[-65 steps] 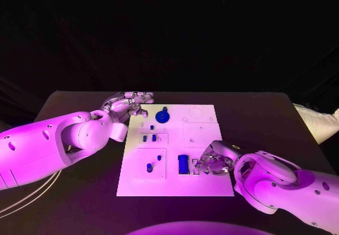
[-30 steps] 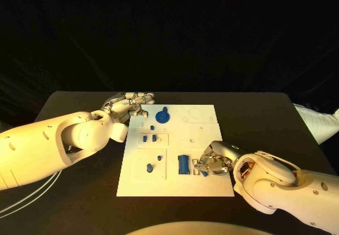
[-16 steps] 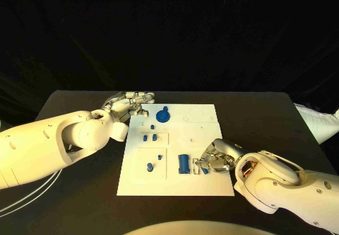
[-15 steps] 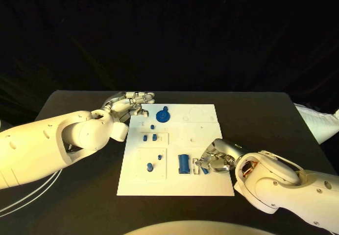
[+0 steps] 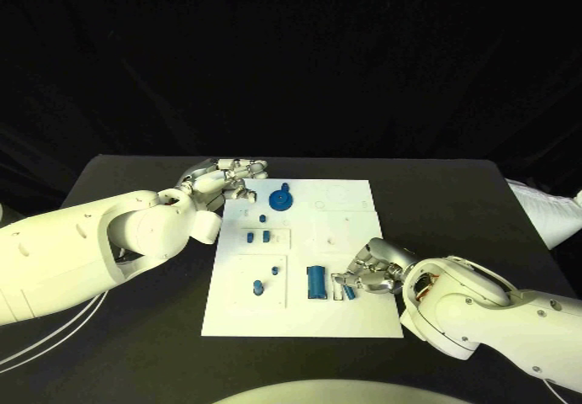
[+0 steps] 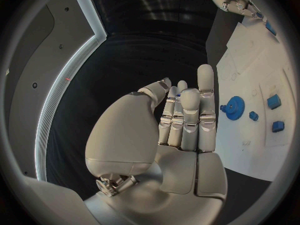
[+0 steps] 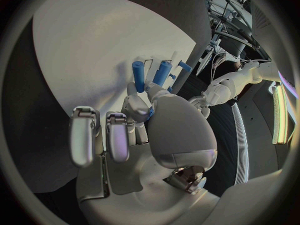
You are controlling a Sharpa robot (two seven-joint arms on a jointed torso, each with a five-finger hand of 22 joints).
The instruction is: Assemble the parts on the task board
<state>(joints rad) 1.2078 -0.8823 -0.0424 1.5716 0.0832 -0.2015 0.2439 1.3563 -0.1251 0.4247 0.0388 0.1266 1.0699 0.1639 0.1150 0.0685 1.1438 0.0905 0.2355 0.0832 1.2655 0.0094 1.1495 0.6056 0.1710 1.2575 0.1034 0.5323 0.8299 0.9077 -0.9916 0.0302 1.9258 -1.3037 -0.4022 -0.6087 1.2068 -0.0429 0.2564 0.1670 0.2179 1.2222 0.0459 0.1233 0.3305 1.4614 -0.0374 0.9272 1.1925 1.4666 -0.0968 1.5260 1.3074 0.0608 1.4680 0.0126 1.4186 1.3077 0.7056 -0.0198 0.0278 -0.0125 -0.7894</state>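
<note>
Since the earlier frame the right hand (image 5: 373, 273) has edged slightly toward the 9 o'clock side, nearer the tall blue block (image 5: 315, 281); the small blue peg (image 5: 348, 292) it pinches now stands close beside that block (near-right quarter of the task board (image 5: 351, 320)). Left hand (image 5: 225, 178) unmoved at the board's 11 o'clock corner, fingers partly bent, grasping nothing, just beside the blue gear (image 5: 280, 199). Other blue parts (image 5: 256, 237) lie mid-board.
</note>
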